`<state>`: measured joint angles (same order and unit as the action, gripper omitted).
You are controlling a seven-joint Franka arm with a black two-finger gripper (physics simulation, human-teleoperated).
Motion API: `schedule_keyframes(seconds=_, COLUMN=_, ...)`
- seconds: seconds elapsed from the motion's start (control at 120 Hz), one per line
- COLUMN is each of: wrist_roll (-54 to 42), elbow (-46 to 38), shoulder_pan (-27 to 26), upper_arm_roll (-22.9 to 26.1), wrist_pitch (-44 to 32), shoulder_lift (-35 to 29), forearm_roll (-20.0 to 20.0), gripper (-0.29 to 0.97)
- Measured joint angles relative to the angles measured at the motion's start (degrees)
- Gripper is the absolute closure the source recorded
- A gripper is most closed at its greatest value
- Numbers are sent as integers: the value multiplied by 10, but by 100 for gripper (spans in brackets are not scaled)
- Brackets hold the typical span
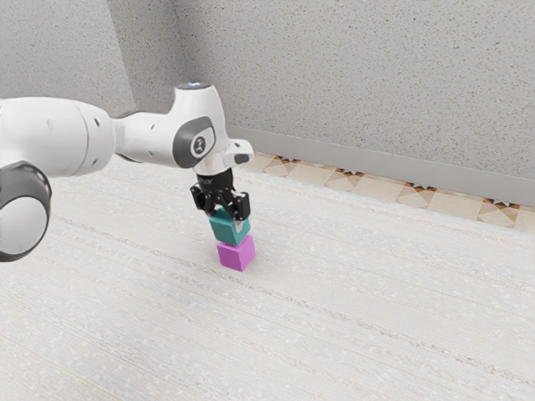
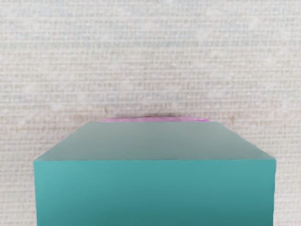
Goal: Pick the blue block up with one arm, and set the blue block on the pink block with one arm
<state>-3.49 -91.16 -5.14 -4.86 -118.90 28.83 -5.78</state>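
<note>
The blue block (image 1: 228, 227), teal in colour, stands on top of the pink block (image 1: 235, 254) in the middle of the pale table. My black gripper (image 1: 224, 214) comes straight down over it, with one finger on each side of the block's upper part, shut on it. In the wrist view the blue block (image 2: 155, 179) lies large right under my hand. A thin strip of the pink block (image 2: 155, 119) shows just past its far top edge.
The white arm (image 1: 100, 142) reaches in from the exterior view's left. A grey wall (image 1: 376, 75) with a patterned floor strip (image 1: 401, 190) runs behind the table's far edge. Bare tabletop (image 1: 376, 301) surrounds the two stacked blocks.
</note>
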Motion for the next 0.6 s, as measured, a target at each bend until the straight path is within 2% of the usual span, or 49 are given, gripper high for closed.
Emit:
schedule_keyframes(seconds=0.175, wrist_roll=-2, elbow=1, shoulder_pan=-1, upper_arm_roll=0, wrist_pitch=3, shoulder_lift=3, forearm_roll=-4, gripper=17)
schedule_keyframes(seconds=0.325, wrist_roll=-4, elbow=0, shoulder_pan=-4, upper_arm_roll=-1, wrist_pitch=5, shoulder_lift=-8, forearm_roll=-5, gripper=10)
schedule_keyframes(seconds=0.375, wrist_roll=-4, elbow=-10, shoulder_pan=-6, upper_arm_roll=-1, wrist_pitch=10, shoulder_lift=-39, forearm_roll=-5, gripper=9)
schedule_keyframes(seconds=0.458, wrist_roll=-5, elbow=-71, shoulder_pan=4, upper_arm_roll=-2, wrist_pitch=20, shoulder_lift=-131, forearm_roll=-6, gripper=7)
schedule_keyframes(seconds=0.533, wrist_roll=-5, elbow=-145, shoulder_pan=24, upper_arm_roll=-4, wrist_pitch=32, shoulder_lift=-220, forearm_roll=-6, gripper=6)
schedule_keyframes(seconds=0.6, wrist_roll=-6, elbow=-171, shoulder_pan=46, upper_arm_roll=-8, wrist_pitch=53, shoulder_lift=-284, forearm_roll=-7, gripper=5)
